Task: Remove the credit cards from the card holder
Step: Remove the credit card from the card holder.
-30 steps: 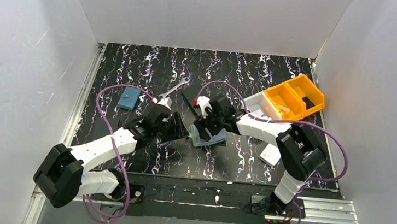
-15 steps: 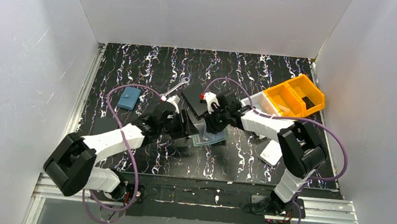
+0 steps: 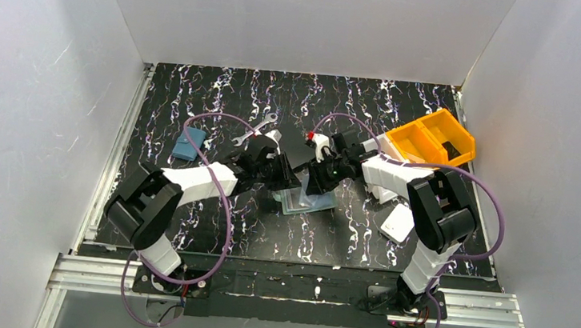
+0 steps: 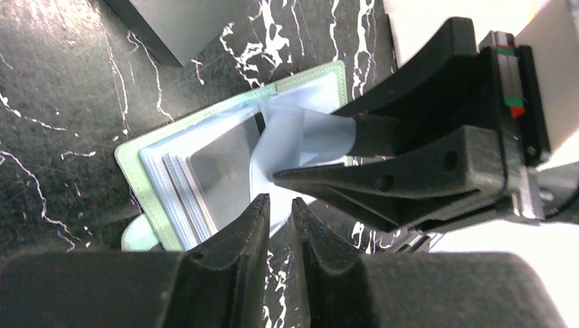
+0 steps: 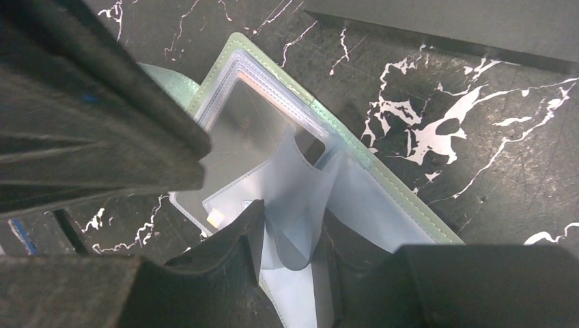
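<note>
The mint-green card holder (image 3: 312,201) lies open on the table between both grippers. In the left wrist view its green edge (image 4: 140,179) and stacked clear pockets show. A greyish card (image 5: 239,130) sits inside a pocket, and a card corner with a gold chip (image 5: 214,219) peeks out below it. My right gripper (image 3: 320,181) is still partly open, with a light-blue inner sleeve (image 5: 293,205) of the holder between its fingers. This also shows in the left wrist view (image 4: 300,133). My left gripper (image 4: 280,203) hovers at the holder's near edge, its fingers almost together with nothing between them.
A black square plate (image 3: 298,153) lies just behind the holder. A blue pouch (image 3: 188,144) and a wrench (image 3: 255,128) are at the back left. A yellow bin (image 3: 432,141), a white tray (image 3: 375,151) and a white box (image 3: 398,222) are on the right.
The left gripper has moved farther back and to the right. The left arm has swung in toward the holder. The right gripper has partly closed around an inner sleeve, and the holder now lies open.
</note>
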